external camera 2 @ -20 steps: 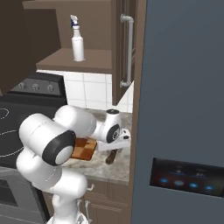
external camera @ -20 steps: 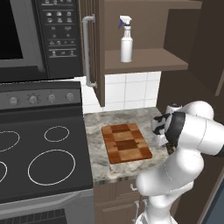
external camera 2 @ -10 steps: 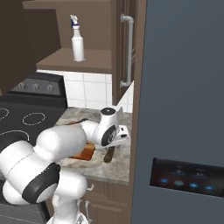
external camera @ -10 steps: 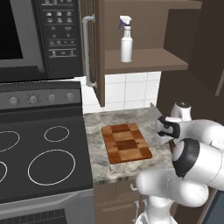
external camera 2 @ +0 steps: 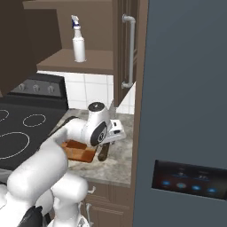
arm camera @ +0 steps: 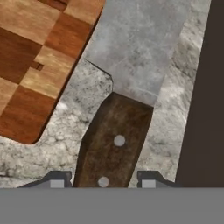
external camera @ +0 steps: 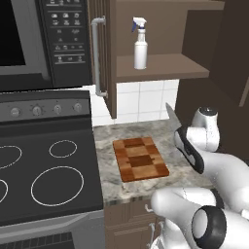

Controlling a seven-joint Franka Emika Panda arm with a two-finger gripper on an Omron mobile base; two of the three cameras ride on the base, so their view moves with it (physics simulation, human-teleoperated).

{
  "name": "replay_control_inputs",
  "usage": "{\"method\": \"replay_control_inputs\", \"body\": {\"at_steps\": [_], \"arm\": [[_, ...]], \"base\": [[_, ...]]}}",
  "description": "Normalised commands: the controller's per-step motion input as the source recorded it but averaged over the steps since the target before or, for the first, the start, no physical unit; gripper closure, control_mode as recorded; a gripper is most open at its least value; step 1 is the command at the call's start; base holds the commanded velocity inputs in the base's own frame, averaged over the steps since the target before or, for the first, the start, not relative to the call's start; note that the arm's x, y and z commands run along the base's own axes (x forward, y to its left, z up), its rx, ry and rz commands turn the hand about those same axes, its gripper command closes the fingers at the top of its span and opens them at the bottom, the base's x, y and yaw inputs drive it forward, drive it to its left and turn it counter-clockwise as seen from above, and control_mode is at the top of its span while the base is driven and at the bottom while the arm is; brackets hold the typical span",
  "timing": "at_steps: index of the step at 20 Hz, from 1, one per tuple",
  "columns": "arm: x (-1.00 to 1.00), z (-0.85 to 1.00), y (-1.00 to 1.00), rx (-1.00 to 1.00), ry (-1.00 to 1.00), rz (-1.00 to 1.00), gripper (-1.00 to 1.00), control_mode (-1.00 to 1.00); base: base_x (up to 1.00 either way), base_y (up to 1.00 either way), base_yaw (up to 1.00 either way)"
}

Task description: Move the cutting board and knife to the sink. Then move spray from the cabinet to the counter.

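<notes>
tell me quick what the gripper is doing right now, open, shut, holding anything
Gripper: jaws closed on the dark brown riveted handle of the grey-bladed knife lifted off the marble counter; knife gripped.

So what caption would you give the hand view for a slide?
Gripper holding the knife by its handle above the counter, beside the cutting board.

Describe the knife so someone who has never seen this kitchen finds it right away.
Start at the counter right of the black stovetop. Beside the checkered cutting board, on its right, the gripper holds the knife in the air: grey blade, dark brown riveted handle.
</notes>
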Motion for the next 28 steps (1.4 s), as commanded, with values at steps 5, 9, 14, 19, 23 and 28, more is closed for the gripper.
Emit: {"method": "replay_control_inputs", "body": {"at_steps": [5, 9, 14, 19, 23, 28], "arm": [[-0.24, 0.86, 0.18, -0.06, 0.06, 0.08, 1.0, -1.0], [-0.42, 0.71, 0.2, -0.04, 0.01, 0.11, 1.0, -1.0], [-0.48, 0.29, 0.08, 0.0, 0.0, 0.11, 1.0, -1.0], [-0.57, 0.04, 0.0, 0.0, -0.06, 0.04, 1.0, -1.0], [-0.59, 0.01, 0.0, 0.0, -0.12, 0.0, 1.0, -1.0], [0.0, 0.0, 0.0, 0.0, 0.0, 0.0, 1.0, 1.0]], "base": [[0.0, 0.0, 0.0], [0.0, 0.0, 0.0], [0.0, 0.0, 0.0], [0.0, 0.0, 0.0], [0.0, 0.0, 0.0], [-0.87, 0.0, 0.0]]}}
